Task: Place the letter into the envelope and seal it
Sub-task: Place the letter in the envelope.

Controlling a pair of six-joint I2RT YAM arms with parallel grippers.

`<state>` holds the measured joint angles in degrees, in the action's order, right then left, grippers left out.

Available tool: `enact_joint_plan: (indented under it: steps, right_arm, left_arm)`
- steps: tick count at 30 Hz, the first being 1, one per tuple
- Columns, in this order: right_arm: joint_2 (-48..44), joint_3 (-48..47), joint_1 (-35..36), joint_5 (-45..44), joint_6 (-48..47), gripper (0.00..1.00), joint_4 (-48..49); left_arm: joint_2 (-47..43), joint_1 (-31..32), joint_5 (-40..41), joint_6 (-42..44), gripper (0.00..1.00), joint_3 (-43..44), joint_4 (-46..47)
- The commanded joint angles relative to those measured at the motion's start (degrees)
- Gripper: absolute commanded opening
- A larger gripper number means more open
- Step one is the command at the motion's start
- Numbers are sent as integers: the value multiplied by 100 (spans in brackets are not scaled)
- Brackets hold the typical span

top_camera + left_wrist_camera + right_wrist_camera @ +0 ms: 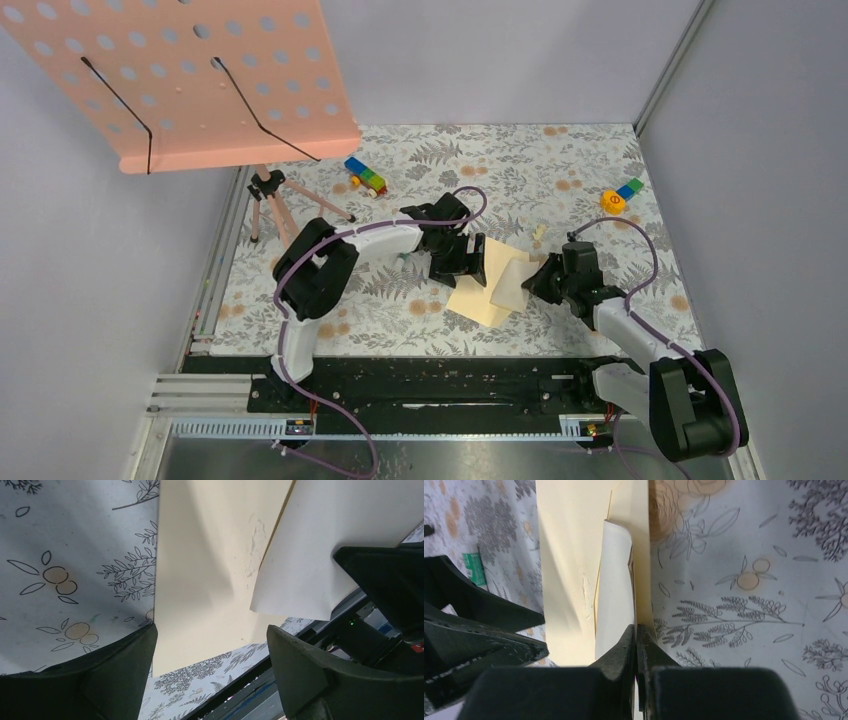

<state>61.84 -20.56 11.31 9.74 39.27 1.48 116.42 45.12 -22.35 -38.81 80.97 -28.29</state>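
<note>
Early going: nothing is sealed, and the letter is not visibly inside the envelope. The envelope, the deeper cream piece, lies flat on the table between the 2 grippers. The letter, the paler sheet, stands tilted up off it on the right side, with its lower corner hanging over the envelope's face.

The right gripper has its fingers pressed together on the letter's near edge, pinching it. A thin cream strip runs into the same pinch, and I cannot tell whether it is a second layer of the letter or a lip of the envelope. The left gripper hovers just over the envelope's left edge, fingers spread wide and straddling it, gripping nothing.

By my reading, 3 steps are left: get the envelope's mouth open and held, slide the letter fully in, then fold the flap over and press it shut.
</note>
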Motion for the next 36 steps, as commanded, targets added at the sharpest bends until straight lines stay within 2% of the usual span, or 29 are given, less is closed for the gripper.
enact_joint_plan:
  steps: [1, 8, 17, 24, 30, 36]
  right_arm:
    - [-73, 22, 125, 162, -95, 0, -374]
    - [-488, 140, 161, 79, -197, 0, -593]
    - [-362, 175, 432, 124, 164, 0, -675]
    - [-816, 169, 549, -410, 507, 0, -1256]
    - [-759, -144, 589, -308, 575, 0, -1752]
    - [-994, -70, 598, -454, 643, 0, -2160]
  left_arm:
    - [66, 14, -184, 63, 83, 8, -18]
    - [226, 5, -353, 145, 83, 141, -53]
    - [116, 13, -580, -137, 83, -215, 232]
    - [-77, 27, -525, -350, 82, -549, 342]
    - [-233, 49, -406, -521, 82, -805, 482]
    - [-281, 44, -326, -583, 82, -869, 509]
